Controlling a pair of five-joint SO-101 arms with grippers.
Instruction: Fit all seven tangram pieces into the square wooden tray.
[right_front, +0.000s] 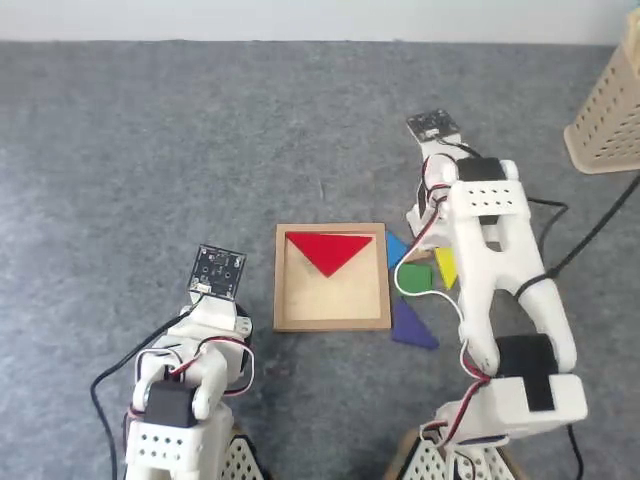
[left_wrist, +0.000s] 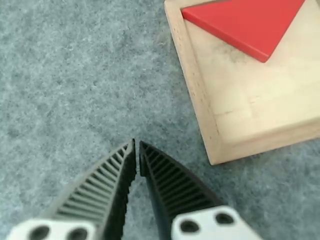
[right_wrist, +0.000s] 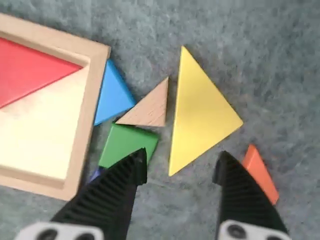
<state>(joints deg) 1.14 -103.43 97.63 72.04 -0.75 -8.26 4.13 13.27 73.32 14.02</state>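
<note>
Grey felt covers the table (right_front: 140, 150). The wooden tray (right_front: 281, 290) lies mid-frame, loose pieces (right_front: 412, 325) just right of it, a basket (right_front: 610, 100) upper right.

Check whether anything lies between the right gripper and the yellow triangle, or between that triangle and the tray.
Nothing visible separates the open right gripper from the yellow triangle. Toward the tray, the wooden triangle, blue triangle and green square lie between it and the rim.

Seven tangram pieces (right_wrist: 200, 110), one tray (right_front: 280, 280), two arms (right_front: 488, 250)
</note>
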